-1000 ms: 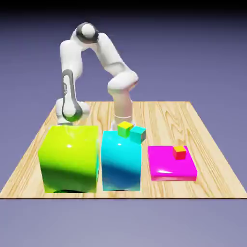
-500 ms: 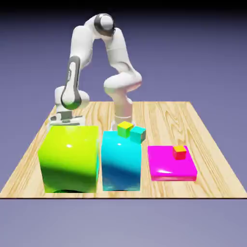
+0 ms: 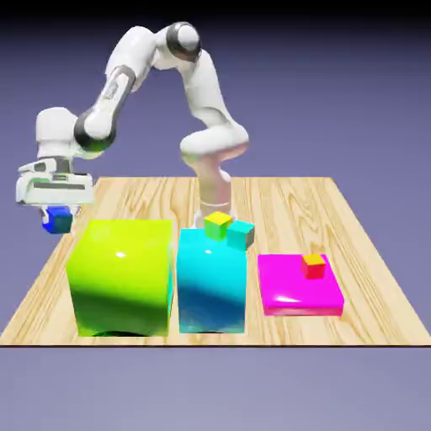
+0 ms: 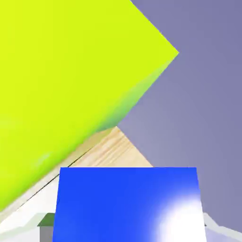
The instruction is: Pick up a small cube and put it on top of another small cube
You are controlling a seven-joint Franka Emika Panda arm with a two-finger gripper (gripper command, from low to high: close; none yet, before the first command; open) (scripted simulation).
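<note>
White two-finger gripper (image 3: 57,214): closed on the small cube, its fingers pressed against the sides; it hangs in the air at the exterior view's left, by the table's left edge.
Small deep-blue glossy cube (image 3: 57,220): between the fingertips, directly beneath the hand, off the table; in the hand view it fills the bottom middle, large, with a white shine toward its lower right.
White jointed arm (image 3: 202,101): rises from its base near the table's far edge and bends over to the exterior view's left.
Large glossy lime-green block (image 3: 123,274): on the table toward the near left corner, to the exterior view's right of the held cube and lower in that view.
Large glossy cyan block (image 3: 212,282): near the table's near edge, just beside the green block.
Small yellow-green cube (image 3: 219,225) and small teal cube (image 3: 241,235): close together at the cyan block's far top edge.
Flat glossy magenta block (image 3: 295,288): toward the near right corner, with a small red-orange cube (image 3: 313,267) at its far right part.
Pale wooden table (image 3: 362,278): carries the big blocks.
</note>
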